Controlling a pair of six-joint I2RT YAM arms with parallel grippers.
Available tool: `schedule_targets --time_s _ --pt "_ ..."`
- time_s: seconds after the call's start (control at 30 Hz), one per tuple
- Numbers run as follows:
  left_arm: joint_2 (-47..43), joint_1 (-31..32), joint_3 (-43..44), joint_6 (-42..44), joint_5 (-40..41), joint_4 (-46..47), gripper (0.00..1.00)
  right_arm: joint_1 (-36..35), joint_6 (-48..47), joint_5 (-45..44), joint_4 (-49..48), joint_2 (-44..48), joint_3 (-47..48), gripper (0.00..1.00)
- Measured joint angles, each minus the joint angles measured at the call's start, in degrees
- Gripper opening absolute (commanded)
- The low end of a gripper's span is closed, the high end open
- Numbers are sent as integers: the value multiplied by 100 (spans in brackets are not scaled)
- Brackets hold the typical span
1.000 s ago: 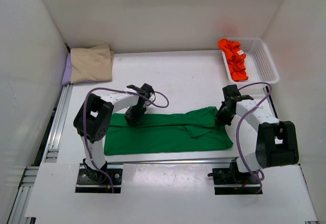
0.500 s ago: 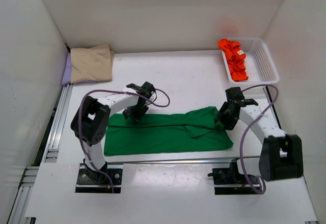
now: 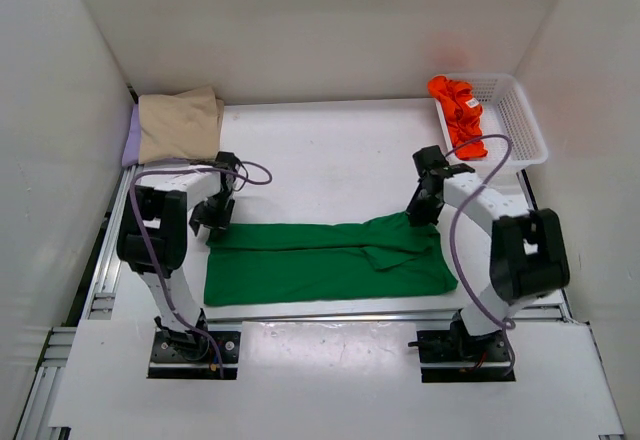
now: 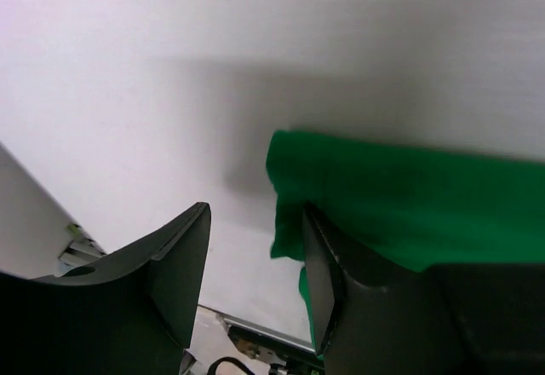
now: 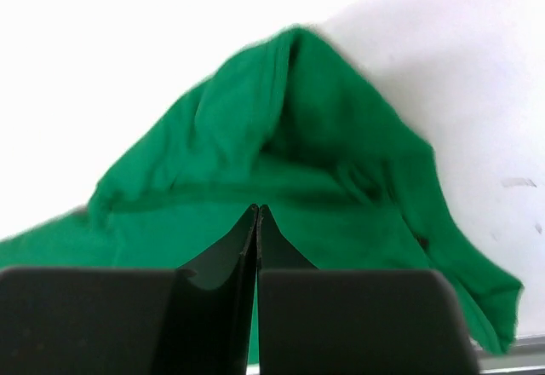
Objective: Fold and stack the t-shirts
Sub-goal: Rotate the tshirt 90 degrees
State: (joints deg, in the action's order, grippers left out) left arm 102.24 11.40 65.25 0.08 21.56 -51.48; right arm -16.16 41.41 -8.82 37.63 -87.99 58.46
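Flanking green t-shirt (image 3: 320,260) at far edge, left hand (image 3: 212,222) parted, right hand (image 3: 420,210) closed

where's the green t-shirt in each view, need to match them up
top external: the green t-shirt lies flat across the near middle of the white table.
left wrist: it lies in the lower right part of the picture, with one corner near the centre.
right wrist: it is a peaked hump across the middle and lower part.
shared landmark: the bare white table around the shirt shows in all three.
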Motion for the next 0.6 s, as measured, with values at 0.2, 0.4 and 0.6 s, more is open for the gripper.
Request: schedule_targets --time_s 0.2,0.4,0.6 --pt "166 -282 -149 44 -2 37 58 83 13 -31 205 -1545 752 0" --pt "-186 -686 -535 50 -197 74 60 201 24 20 763 -3032 2863 0" --pt "-944 -907 -826 20 -1016 -579 72 -96 50 306 988 -5064 6205 4"
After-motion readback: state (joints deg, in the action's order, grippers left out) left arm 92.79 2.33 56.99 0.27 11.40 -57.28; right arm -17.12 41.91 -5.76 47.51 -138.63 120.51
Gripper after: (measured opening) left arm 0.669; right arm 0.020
